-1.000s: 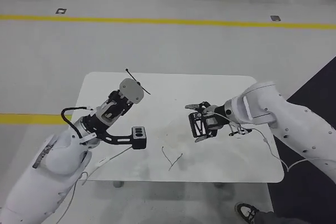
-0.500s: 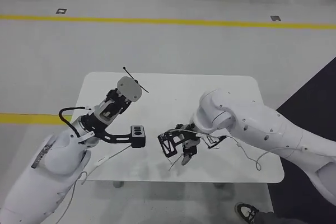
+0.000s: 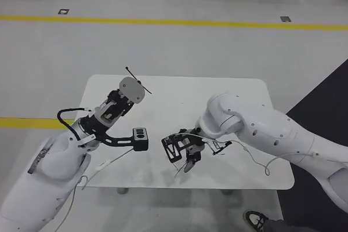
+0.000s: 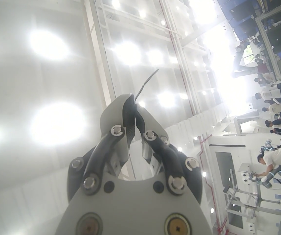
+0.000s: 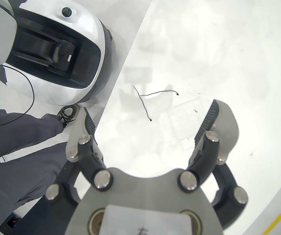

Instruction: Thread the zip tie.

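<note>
My left gripper [image 3: 131,90] stays raised over the white table's [image 3: 243,93] back-left part, shut on a thin black zip tie [image 3: 140,82]. In the left wrist view the gripper [image 4: 133,106] pinches that tie [image 4: 145,84], whose free end pokes out past the fingertips. My right gripper [image 3: 188,162] hovers low over the table's front middle. Its wrist view shows it [image 5: 150,110] open, fingers wide apart, with two loose black zip ties [image 5: 142,102] [image 5: 160,93] crossing each other on the table just beyond the fingertips.
The table's front edge [image 5: 128,57] runs close beside the loose ties. A person's trouser leg [image 5: 20,147] and shoe [image 5: 67,113] stand on the floor just off that edge. The table's right half [image 3: 249,116] is bare.
My right arm swung from the table's right middle to the front centre and came down over the loose ties, still open. My left gripper drifted slightly left with its tie.
</note>
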Controlling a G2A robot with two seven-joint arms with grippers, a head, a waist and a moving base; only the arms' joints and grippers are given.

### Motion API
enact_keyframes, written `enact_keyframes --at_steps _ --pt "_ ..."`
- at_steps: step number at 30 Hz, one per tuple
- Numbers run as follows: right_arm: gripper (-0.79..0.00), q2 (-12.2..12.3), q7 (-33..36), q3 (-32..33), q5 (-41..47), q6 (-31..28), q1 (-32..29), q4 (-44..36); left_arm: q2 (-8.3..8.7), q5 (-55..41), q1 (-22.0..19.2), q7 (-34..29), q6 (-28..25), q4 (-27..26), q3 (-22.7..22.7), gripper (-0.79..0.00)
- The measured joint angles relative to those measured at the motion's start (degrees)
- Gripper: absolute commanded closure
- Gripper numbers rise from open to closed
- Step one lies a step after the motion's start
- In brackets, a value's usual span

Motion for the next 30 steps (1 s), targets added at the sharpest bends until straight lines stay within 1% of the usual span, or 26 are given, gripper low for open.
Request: enact_keyframes --at_steps 3,5,7,12,13,14,16,19,20,26,29,30 --pt "-0.785 -0.13 0.48 -0.03 -7.41 0.00 -2.51 -2.25 0.37 -0.03 0.64 -1.21 -0.24 0.91 -3.78 0.000" --pt "-0.785 -0.56 0.51 -0.04 -12.34 0.00 -4.62 -1.78 0.55 -0.03 1.27 -1.54 -0.29 1.08 -5.76 0.000" --pt "-0.785 -0.73 0.50 -0.03 -15.21 0.00 -5.33 -1.09 0.60 -0.03 1.50 -1.55 -0.28 1.04 -6.38 0.000" --pt "-0.785 -0.71 0.49 -0.03 -13.95 0.00 -5.13 -1.15 0.59 -0.03 1.46 -1.52 -0.27 1.03 -6.23 0.000" --pt "-0.708 -0.71 0.49 -0.03 -13.95 0.00 -5.13 -1.15 0.59 -0.03 1.46 -1.52 -0.27 1.03 -6.23 0.000" --pt "-0.702 -0.71 0.49 -0.03 -13.95 0.00 -5.13 -1.15 0.59 -0.03 1.46 -1.52 -0.27 1.03 -6.23 0.000" --pt "-0.736 -0.71 0.49 -0.03 -13.96 0.00 -5.13 -1.15 0.59 -0.03 1.46 -1.52 -0.27 1.03 -6.23 0.000" --pt "-0.736 -0.71 0.49 -0.03 -13.96 0.00 -5.13 -1.15 0.59 -0.03 1.46 -1.52 -0.27 1.03 -6.23 0.000" --pt "-0.785 -0.71 0.49 -0.03 -13.96 0.00 -5.13 -1.15 0.59 -0.03 1.46 -1.52 -0.27 1.03 -6.23 0.000" --pt "-0.785 -0.70 0.22 0.04 -13.70 0.00 -5.37 -1.44 0.59 -0.03 1.46 -1.52 -0.27 1.03 -6.23 0.000" --pt "-0.785 -0.50 -4.33 -0.02 -11.55 0.00 -6.29 -3.86 0.59 -0.03 1.46 -1.52 -0.27 1.03 -6.23 0.000" --pt "-0.785 -0.52 -4.85 -0.03 -11.83 0.00 -6.45 -4.27 0.59 -0.03 1.46 -1.52 -0.27 1.03 -6.23 0.000"
